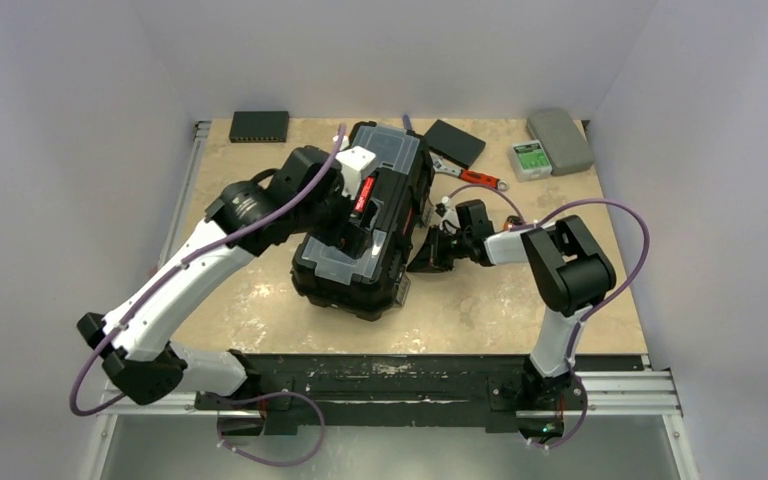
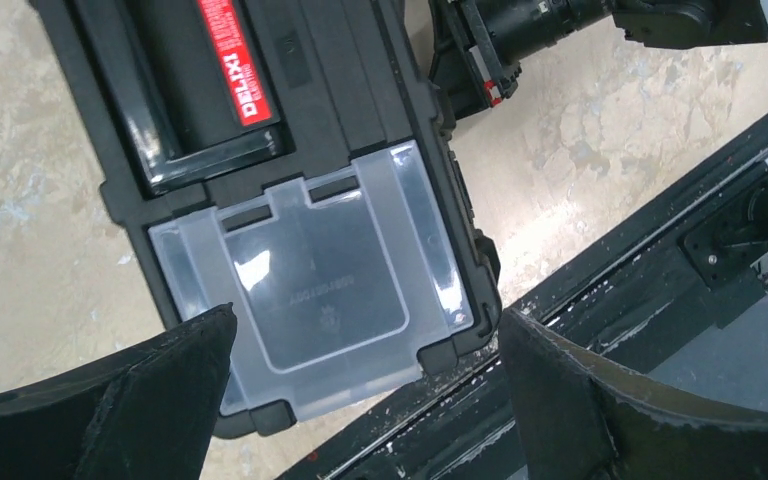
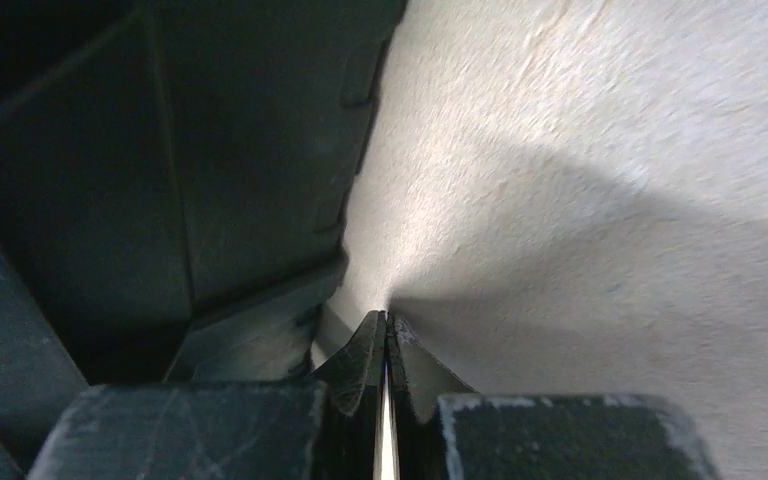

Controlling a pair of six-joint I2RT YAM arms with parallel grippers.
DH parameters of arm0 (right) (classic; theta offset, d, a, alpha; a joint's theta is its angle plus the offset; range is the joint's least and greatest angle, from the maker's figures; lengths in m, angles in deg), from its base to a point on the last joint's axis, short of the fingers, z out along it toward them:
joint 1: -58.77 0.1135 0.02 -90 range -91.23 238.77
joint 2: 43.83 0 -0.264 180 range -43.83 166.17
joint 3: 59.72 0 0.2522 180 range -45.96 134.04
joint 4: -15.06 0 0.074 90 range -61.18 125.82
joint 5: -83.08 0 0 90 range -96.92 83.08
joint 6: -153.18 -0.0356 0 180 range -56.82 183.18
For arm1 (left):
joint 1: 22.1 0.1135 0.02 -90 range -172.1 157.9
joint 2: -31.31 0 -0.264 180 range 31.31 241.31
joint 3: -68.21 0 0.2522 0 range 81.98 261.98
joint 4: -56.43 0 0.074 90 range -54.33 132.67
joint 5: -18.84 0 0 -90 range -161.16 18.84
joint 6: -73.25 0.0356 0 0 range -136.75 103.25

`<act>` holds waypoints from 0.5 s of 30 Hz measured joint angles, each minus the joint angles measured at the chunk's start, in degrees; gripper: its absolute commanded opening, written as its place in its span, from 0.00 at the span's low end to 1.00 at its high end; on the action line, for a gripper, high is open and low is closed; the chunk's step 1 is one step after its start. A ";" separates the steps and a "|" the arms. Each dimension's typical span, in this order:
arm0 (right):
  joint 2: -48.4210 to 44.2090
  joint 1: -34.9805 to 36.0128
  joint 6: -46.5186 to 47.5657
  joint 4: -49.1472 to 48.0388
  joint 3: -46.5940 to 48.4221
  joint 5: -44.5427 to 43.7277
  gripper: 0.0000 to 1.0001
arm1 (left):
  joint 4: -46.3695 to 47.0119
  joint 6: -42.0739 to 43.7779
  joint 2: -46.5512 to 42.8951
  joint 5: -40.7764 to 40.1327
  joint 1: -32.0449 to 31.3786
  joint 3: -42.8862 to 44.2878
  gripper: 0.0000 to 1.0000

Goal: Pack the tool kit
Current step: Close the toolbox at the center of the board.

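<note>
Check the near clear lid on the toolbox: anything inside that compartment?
Through the clear lid only a bare floor, faint lettering and glare show; no tools visible. The toolbox is shut, so its main interior is hidden.

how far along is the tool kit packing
Done: the toolbox looks closed, its near clear lid down. In hand: nothing; the left gripper hangs open above that lid, the right gripper is shut, empty, low beside the toolbox's side. Left: a red-handled wrench lies on the table behind it, unpacked.
</note>
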 measured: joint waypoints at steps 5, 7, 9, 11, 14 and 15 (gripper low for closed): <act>-0.35 1.01 1.66 1.05 -1.64 3.91 0.00 | -1.57 2.89 5.01 1.55 -1.03 2.86 1.00; -0.94 1.64 2.16 1.49 -2.38 4.79 0.00 | -2.40 3.67 5.57 1.75 -1.66 3.06 1.00; -2.12 1.70 2.62 1.55 -2.60 4.61 0.00 | -4.42 4.09 6.71 1.75 -2.03 5.27 1.00; -4.61 1.70 2.93 1.90 -3.23 4.15 0.00 | -5.75 4.24 8.66 1.42 -2.03 9.40 1.00; -9.16 1.77 3.34 3.76 -3.37 3.74 0.00 | -6.19 4.72 11.67 0.15 -2.01 15.63 1.00; -10.36 1.81 3.52 4.20 -3.37 3.65 0.00 | -6.21 4.87 12.39 -0.28 -2.01 16.90 1.00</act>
